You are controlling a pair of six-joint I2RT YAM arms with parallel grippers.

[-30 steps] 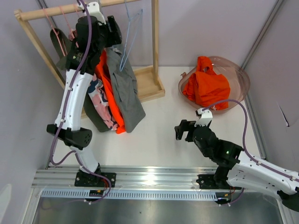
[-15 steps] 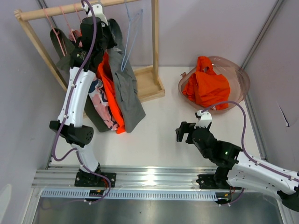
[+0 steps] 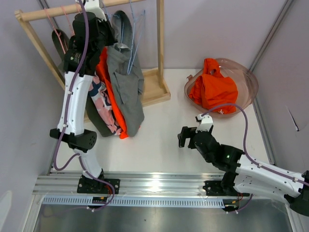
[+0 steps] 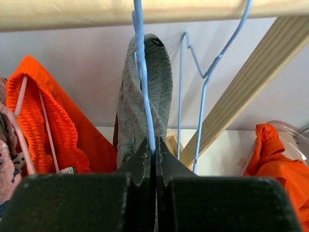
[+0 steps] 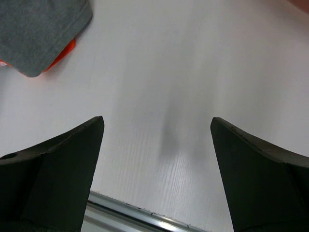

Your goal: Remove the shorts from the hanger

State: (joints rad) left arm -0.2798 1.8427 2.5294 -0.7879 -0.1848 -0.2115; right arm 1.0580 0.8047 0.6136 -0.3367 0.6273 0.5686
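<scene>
White surface (image 3: 164, 130), rack (image 3: 161, 48) at 11 o'clock. There the left tool (image 4: 153, 143) clenches the grey shorts' hanger; right tool (image 5: 155, 121) released. The hanger (image 4: 139, 48) looks pinched, so pulling may drag it off.

White table (image 3: 164, 130), lilac walls (image 3: 207, 29) (wood rack (image 3: 160, 38) bk-left).

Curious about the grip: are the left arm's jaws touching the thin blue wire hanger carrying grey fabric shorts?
Touching. Left wrist view: the jaws pinch the thin blue wire hanger between them.
</scene>
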